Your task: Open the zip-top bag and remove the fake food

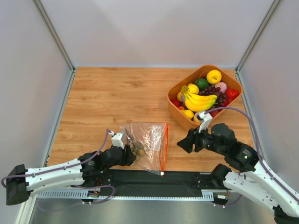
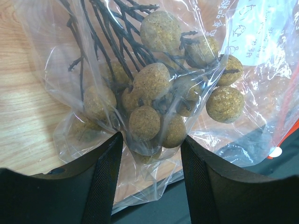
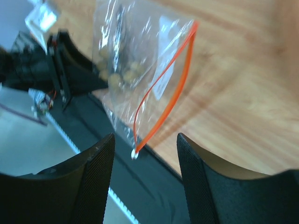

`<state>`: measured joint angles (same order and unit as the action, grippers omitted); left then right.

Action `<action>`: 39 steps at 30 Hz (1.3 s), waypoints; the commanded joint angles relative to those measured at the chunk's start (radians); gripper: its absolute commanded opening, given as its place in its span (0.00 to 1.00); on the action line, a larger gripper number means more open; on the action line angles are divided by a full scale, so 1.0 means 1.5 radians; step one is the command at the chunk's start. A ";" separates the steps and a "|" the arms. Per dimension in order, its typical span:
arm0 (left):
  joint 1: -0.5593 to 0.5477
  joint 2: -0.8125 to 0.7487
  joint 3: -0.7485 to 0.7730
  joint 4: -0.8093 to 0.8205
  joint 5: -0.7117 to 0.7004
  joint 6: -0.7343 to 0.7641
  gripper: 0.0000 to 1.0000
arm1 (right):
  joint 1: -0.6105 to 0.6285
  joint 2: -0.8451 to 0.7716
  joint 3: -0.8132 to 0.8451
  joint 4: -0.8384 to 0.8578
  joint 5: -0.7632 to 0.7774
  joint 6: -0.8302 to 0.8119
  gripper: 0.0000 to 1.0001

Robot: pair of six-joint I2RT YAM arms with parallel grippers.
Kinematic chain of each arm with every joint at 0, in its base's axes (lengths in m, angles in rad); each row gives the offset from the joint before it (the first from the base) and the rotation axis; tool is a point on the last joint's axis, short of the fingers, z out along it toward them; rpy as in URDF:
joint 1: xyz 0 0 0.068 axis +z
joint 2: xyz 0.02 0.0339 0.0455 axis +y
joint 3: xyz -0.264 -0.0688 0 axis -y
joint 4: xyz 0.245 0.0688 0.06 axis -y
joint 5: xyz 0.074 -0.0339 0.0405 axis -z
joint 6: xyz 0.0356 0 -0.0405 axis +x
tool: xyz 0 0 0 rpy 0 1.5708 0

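While the crinkly clear plastic zip-top bag (image 1: 150, 140) lies at the near edge of the wood-grain tabletop (image 1: 107, 102), its glare blurs most of what is inside. Up close I can make out a cluster of rough tan-brown balls (image 2: 154, 81) on thin dark twigs, pressed against the film. The left gripper (image 1: 131, 155) has its black fingers (image 2: 105, 182) on either side of the bag's bulging end. The plastic hides the contact, so I can't tell whether they are squeezing it. Along the bag's right side, the thin red-orange zip strip (image 3: 163, 88) parts into a narrow loop, so the mouth gapes. The right gripper (image 1: 183, 142) hovers just beside that edge, jaws spread and holding nothing. Further back, the orange plastic basket (image 1: 174, 106) holds a glossy yellow banana bunch (image 1: 200, 100) among crowded, half-hidden fruit.
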<state>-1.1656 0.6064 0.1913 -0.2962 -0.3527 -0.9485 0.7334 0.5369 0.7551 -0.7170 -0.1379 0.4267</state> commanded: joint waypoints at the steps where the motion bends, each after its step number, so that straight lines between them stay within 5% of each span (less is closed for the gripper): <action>1: -0.002 -0.003 0.003 -0.015 -0.003 -0.003 0.60 | 0.107 0.035 -0.045 0.028 0.035 0.055 0.57; 7: -0.001 -0.008 0.002 -0.022 -0.001 -0.009 0.60 | 0.219 0.125 -0.117 0.132 0.130 0.107 0.55; 25: -0.002 -0.021 -0.009 -0.018 0.006 -0.014 0.60 | 0.241 0.291 -0.160 0.316 0.181 0.127 0.40; 39: -0.002 0.008 -0.006 0.012 0.016 -0.005 0.60 | 0.287 0.394 -0.159 0.438 0.171 0.123 0.38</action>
<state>-1.1656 0.5999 0.1883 -0.3077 -0.3450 -0.9596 1.1362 1.1023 0.5037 -0.1699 0.1024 0.6067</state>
